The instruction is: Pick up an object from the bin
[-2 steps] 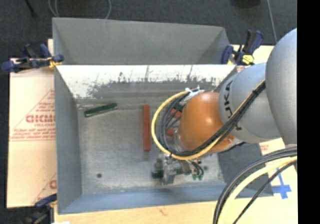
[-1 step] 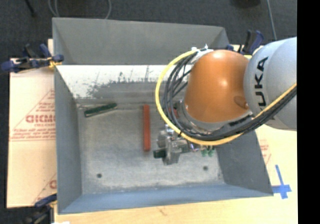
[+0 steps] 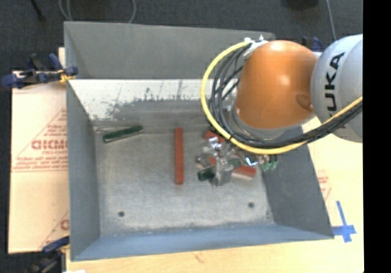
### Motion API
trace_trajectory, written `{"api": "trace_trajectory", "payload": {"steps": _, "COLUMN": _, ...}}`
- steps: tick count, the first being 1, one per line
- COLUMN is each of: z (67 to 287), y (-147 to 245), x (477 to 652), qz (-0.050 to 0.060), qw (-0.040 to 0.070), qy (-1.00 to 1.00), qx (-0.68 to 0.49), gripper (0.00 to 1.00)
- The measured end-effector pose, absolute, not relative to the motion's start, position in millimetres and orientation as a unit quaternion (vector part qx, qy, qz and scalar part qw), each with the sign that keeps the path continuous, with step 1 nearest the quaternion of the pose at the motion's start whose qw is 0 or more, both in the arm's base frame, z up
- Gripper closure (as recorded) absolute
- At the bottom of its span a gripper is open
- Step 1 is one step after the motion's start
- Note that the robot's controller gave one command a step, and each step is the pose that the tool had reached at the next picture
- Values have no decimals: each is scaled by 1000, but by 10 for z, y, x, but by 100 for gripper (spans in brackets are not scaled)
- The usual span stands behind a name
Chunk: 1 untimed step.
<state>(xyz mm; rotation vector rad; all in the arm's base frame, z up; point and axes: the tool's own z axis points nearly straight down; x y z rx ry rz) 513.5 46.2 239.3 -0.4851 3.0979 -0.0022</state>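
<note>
Grey metal bin, count one. The arm comes in from the right, and its orange cover and a loop of yellow and black cables hang over the right half of the floor.

The gripper is low over the floor, right of centre, in among a small heap of bits.

Heap count, as far as it can be made out:
- red, two: upper red piece at the heap's top edge, right red piece at its right side
- dark green, one: dark green piece at lower left, just beside the gripper
- the remainder is too tangled to count

Grip state: cannot tell whether released or clenched.

Loose elsewhere:
- one long red rod, lying top to bottom, just left of the heap
- one green stick, near the left wall, well apart from the heap
</note>
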Motion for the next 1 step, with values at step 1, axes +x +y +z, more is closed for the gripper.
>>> {"api": "trace_trajectory", "payload": {"steps": 1, "z": 2694, "y": 191, "x": 5415, "qz": -1, "qw": 4, "qy": 967, "qx": -255, "gripper": 100}}
